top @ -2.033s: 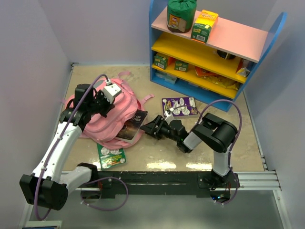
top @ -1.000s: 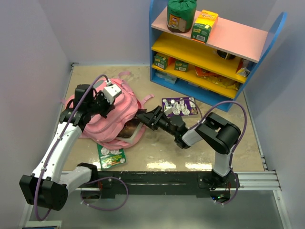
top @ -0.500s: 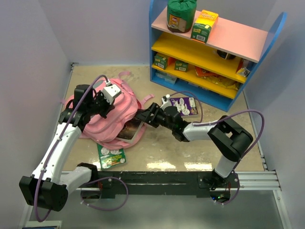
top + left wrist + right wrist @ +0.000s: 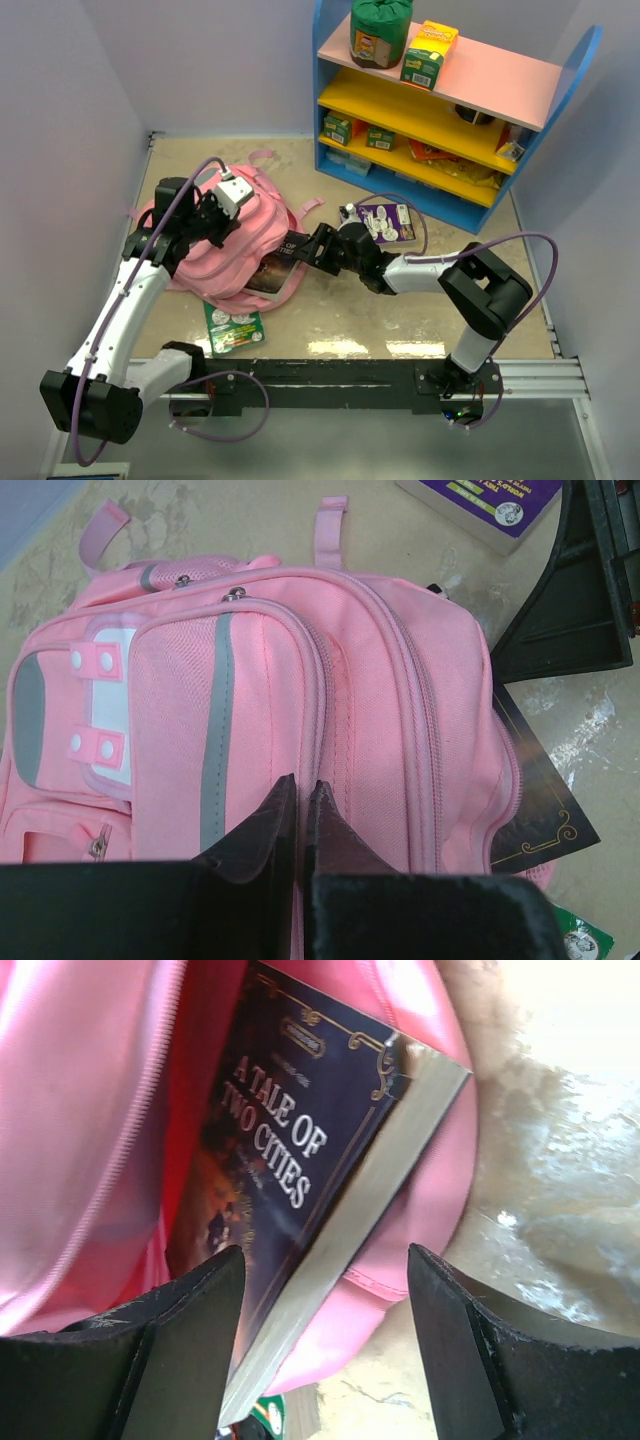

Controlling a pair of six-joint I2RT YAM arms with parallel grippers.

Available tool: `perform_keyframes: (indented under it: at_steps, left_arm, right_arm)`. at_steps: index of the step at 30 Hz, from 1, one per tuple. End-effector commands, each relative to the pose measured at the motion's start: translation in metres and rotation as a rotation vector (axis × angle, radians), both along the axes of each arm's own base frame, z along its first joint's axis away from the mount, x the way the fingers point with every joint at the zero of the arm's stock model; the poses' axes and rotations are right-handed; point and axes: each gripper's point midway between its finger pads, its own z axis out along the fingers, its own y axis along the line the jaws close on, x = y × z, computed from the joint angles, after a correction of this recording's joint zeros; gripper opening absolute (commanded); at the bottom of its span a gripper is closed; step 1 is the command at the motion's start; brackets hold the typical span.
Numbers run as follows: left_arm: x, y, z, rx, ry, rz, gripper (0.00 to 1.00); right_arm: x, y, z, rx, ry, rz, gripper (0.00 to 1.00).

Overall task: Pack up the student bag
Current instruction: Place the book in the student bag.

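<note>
Beige tabletop (image 4: 400, 312), right fingers (image 4: 180, 1350) spread, backed off book (image 4: 290, 1150) in student bag (image 4: 205, 262)

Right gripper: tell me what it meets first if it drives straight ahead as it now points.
The book, most likely: half inside the student bag, it lies just ahead of the open right gripper. Exact depth is unclear.

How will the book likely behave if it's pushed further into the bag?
The book looks like a stiff, thick paperback, so it should slide as one piece rather than bend. Its smooth cover probably slips easily inside the bag, whose lining looks smooth. The bag's soft cloth may bunch or shift instead.
</note>
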Motion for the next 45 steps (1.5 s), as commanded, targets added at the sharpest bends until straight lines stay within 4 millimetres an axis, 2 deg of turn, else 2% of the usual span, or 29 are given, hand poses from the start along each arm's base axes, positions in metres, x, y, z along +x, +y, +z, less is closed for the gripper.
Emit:
perform_keyframes:
  at_steps: [1, 2, 8, 12, 18, 25, 26, 29, 30, 31, 36, 40, 42, 45]
  left_arm:
    - [0.007, -0.012, 0.053, -0.078, -0.174, -0.046, 0.0]
    - [0.006, -0.012, 0.053, -0.078, -0.174, -0.044, 0.0]
    - [0.006, -0.012, 0.053, -0.077, -0.174, -0.045, 0.0]
    - [0.005, -0.012, 0.053, -0.077, -0.174, -0.045, 0.0]
    - [0.004, -0.012, 0.052, -0.074, -0.175, -0.048, 0.0]
    - [0.005, -0.013, 0.05, -0.08, -0.17, -0.048, 0.0]
    - [0.005, -0.013, 0.051, -0.08, -0.173, -0.048, 0.0]
    - [0.004, -0.013, 0.052, -0.078, -0.174, -0.052, 0.0]
    - [0.004, -0.013, 0.052, -0.076, -0.173, -0.052, 0.0]
    - [0.003, -0.012, 0.052, -0.074, -0.175, -0.054, 0.0]
    - [0.004, -0.012, 0.053, -0.07, -0.176, -0.054, 0.0]
    - [0.004, -0.013, 0.053, -0.074, -0.177, -0.054, 0.0]
    - [0.004, -0.013, 0.052, -0.079, -0.171, -0.056, 0.0]
    - [0.004, -0.014, 0.053, -0.084, -0.172, -0.057, 0.0]
  right_arm:
    - [0.009, 0.005, 0.02, 0.028, -0.044, -0.009, 0.69]
    - [0.009, 0.004, 0.016, 0.032, -0.037, -0.012, 0.69]
    - [0.012, 0.019, 0.021, 0.139, -0.035, -0.007, 0.68]
    - [0.012, 0.027, 0.012, 0.139, -0.009, 0.002, 0.66]
    - [0.007, 0.03, 0.001, 0.12, 0.027, 0.013, 0.66]
    - [0.007, 0.039, 0.002, 0.173, 0.052, 0.009, 0.62]
    - [0.008, 0.042, 0.003, 0.2, 0.048, 0.012, 0.59]
    - [0.007, 0.053, 0.008, 0.252, 0.06, 0.018, 0.43]
    - [0.007, 0.056, 0.011, 0.263, 0.064, 0.02, 0.33]
    - [0.006, 0.058, 0.012, 0.272, 0.067, 0.03, 0.28]
    - [0.006, 0.065, 0.033, 0.336, 0.032, 0.062, 0.03]
    - [0.002, 0.069, 0.05, 0.444, -0.002, 0.096, 0.0]
    - [0.003, 0.071, 0.066, 0.534, -0.033, 0.101, 0.0]
    - [0.016, 0.078, 0.07, 0.558, -0.071, 0.069, 0.0]
